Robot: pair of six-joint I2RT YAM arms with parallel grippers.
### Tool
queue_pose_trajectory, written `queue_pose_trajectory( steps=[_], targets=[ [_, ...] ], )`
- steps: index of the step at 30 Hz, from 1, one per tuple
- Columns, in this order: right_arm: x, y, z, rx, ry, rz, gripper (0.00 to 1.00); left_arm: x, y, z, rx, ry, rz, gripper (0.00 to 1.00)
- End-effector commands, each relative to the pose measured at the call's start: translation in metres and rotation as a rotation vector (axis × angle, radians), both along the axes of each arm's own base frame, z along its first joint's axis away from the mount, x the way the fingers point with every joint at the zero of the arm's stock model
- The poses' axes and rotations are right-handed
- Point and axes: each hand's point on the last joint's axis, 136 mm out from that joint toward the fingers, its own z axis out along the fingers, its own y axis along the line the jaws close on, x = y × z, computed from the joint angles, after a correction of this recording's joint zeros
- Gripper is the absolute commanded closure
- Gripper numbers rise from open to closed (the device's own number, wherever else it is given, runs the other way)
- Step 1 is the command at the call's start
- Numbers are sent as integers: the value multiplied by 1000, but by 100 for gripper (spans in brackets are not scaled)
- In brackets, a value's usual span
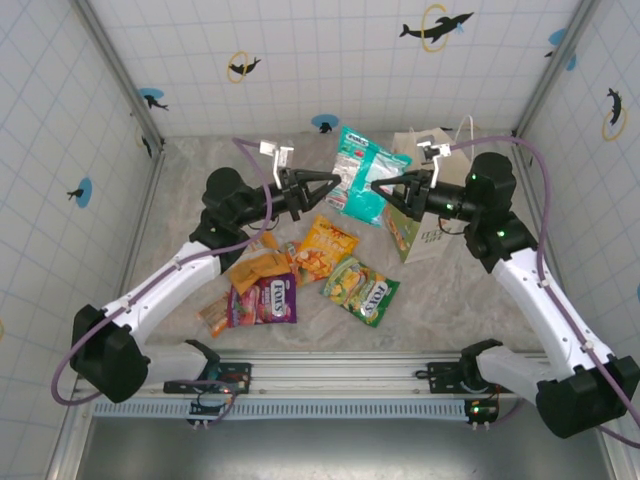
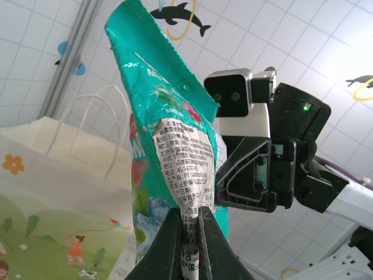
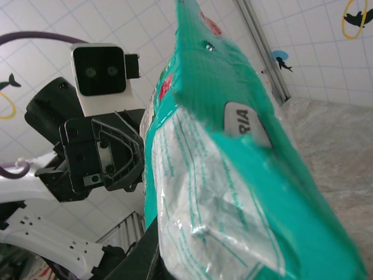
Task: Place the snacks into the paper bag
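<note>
Counter [image 1: 200, 180]: marbled grey, walled in by tiled panels.

Paper bag [image 1: 412, 238]: sits at the right side of the counter, partly under the right arm, with its loop handles toward the far wall. We cannot tell whether its mouth is open. The left wrist view shows its cartoon print and both handles just behind the raised packet.

Teal packet [image 1: 362, 172]: held in the air above the middle of the counter, between the two arms and just left of the bag.

Left tool [image 1: 337, 185]: pressed together on the packet's printed side edge, which the left wrist view shows clearly.

Right tool [image 1: 377, 186]: its tip meets the packet's opposite edge. The film covers its fingers in the right wrist view, but we judge that it has clamped.

Handling: we judge the packet light, puffy, crinkly and slick. The flat seams and corners are the places to grip it. The air-filled belly would squash or slide out.

On the counter, near the left arm:
- yellow packet [image 1: 327, 248]
- green packet [image 1: 361, 290]
- purple packet [image 1: 264, 300]
- orange packet [image 1: 258, 268]
- orange bar [image 1: 214, 316], slim, at the near left

All of these are outside the bag, so we judge the task to be at an early stage.
</note>
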Motion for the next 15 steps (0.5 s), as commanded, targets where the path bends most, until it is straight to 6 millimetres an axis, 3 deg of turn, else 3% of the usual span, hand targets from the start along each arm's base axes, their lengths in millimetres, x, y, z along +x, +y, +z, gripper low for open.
queue_pose_trajectory(
  steps=[1,3,7,10,15],
  targets=[
    [-1,-12,19,39,-86,-38,93,5,0,4,10,-41,38,87],
    [1,-19,22,42,-99,-71,99,13,1,-2,30,-31,81,72],
    [5,-35,35,37,-135,-156,100,26,5,-15,77,-5,156,39],
    [15,-60,51,10,-166,-297,100,37,9,-25,120,13,228,27],
    [31,-125,85,-55,-263,-670,100,55,27,-49,226,32,384,26]
  ],
)
